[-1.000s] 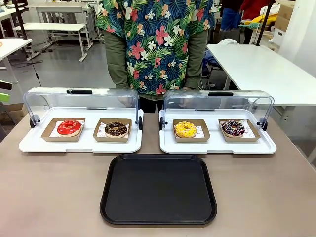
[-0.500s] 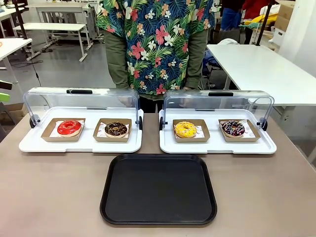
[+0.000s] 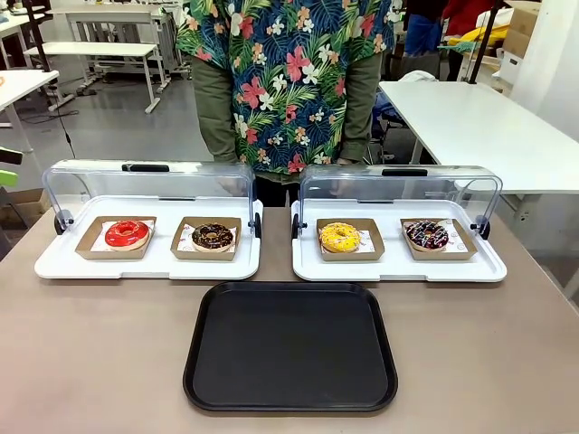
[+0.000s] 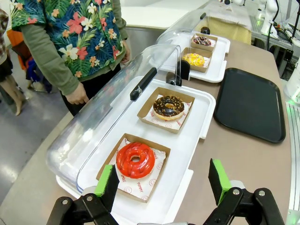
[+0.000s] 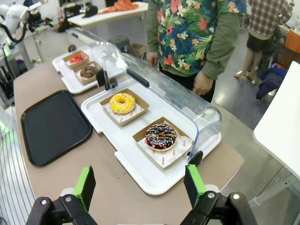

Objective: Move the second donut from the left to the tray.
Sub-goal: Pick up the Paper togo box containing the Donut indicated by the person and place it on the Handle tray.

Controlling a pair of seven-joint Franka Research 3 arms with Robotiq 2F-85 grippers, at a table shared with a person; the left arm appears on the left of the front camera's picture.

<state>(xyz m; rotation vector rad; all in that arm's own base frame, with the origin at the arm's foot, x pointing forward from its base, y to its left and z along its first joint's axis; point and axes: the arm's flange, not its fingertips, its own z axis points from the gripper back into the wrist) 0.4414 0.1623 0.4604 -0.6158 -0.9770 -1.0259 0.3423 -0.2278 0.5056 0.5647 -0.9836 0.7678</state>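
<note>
Chocolate donut [image 3: 213,236], glazed brown with light speckles, sits in its square cardboard holder [image 3: 182,253] on the left white tray [image 3: 149,264], second from the left in a row of four. Red donut [image 3: 127,233] lies beside it on the same tray, towards the table's left edge, each in a separate holder and not touching. Right white tray [image 3: 398,269] carries a yellow donut [image 3: 339,237] and a sprinkled donut [image 3: 426,235]. Both white trays have their clear lids [image 3: 149,185] swung up and back towards the person [image 3: 280,81], who stands at the far side of the table [image 3: 90,362] with arms down.

Black tray [image 3: 289,348] lies flat on the near side of the table, centred just in front of the gap between the two white trays, with nothing on it.

Left gripper [image 4: 162,183], seen from its wrist, hangs above the near end of the left white tray with jaws spread wide and nothing between them; the red donut is nearest it, the chocolate donut just beyond. Right gripper [image 5: 139,186] hangs likewise over the outer end of the right white tray, jaws wide and empty, close to the sprinkled donut.
</note>
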